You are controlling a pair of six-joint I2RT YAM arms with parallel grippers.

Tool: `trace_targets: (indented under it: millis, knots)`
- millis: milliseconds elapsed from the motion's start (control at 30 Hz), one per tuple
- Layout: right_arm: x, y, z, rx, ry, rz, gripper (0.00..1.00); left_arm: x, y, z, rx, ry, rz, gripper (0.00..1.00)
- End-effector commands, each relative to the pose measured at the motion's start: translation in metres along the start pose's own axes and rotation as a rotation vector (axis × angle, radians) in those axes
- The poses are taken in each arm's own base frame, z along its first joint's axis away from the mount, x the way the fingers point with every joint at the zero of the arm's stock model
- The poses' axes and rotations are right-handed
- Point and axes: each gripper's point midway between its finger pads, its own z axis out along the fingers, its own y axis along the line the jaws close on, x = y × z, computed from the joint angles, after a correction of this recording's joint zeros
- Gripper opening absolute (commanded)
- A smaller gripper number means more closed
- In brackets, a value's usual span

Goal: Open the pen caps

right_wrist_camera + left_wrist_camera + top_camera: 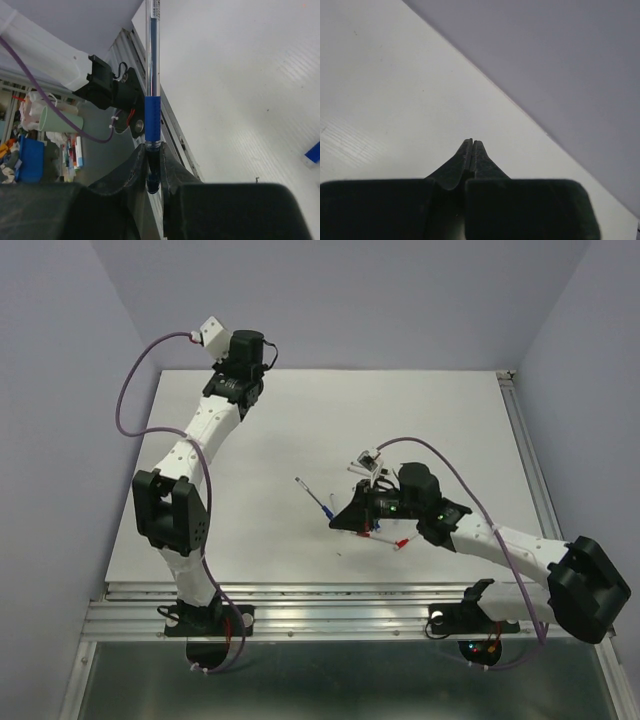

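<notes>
Jaws of right gripper [152,167] pinch a pen [152,60] by its blue end, barrel pointing to 12 o'clock. Only its wrist view shows a blue cap [313,151] at 3 o'clock. Jaws of left gripper [471,146] press together, empty.

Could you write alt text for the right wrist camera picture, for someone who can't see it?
The right gripper pinches one end of a blue pen, its clear barrel running straight up the frame. The white table fills the right side, with a small blue piece at the picture's edge.
</notes>
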Motion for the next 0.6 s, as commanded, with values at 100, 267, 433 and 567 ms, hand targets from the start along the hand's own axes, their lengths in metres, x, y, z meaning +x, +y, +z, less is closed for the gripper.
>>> trace_targets:
  millis: [100, 267, 433, 567]
  knots:
    - [-0.022, -0.006, -0.002, 0.088, -0.056, -0.017, 0.01, 0.005, -0.016, -0.047, 0.138, 0.041, 0.020, 0.00]
    - [-0.059, -0.019, 0.000, 0.198, -0.177, -0.046, 0.01, 0.028, -0.010, -0.084, 0.284, 0.160, 0.028, 0.19]
    - [-0.100, -0.019, 0.004, 0.235, -0.286, -0.082, 0.01, 0.074, 0.000, -0.118, 0.424, 0.313, 0.036, 0.82]
    - [-0.118, -0.014, 0.017, 0.206, -0.285, -0.085, 0.01, 0.104, -0.003, -0.142, 0.479, 0.401, 0.040, 0.85]
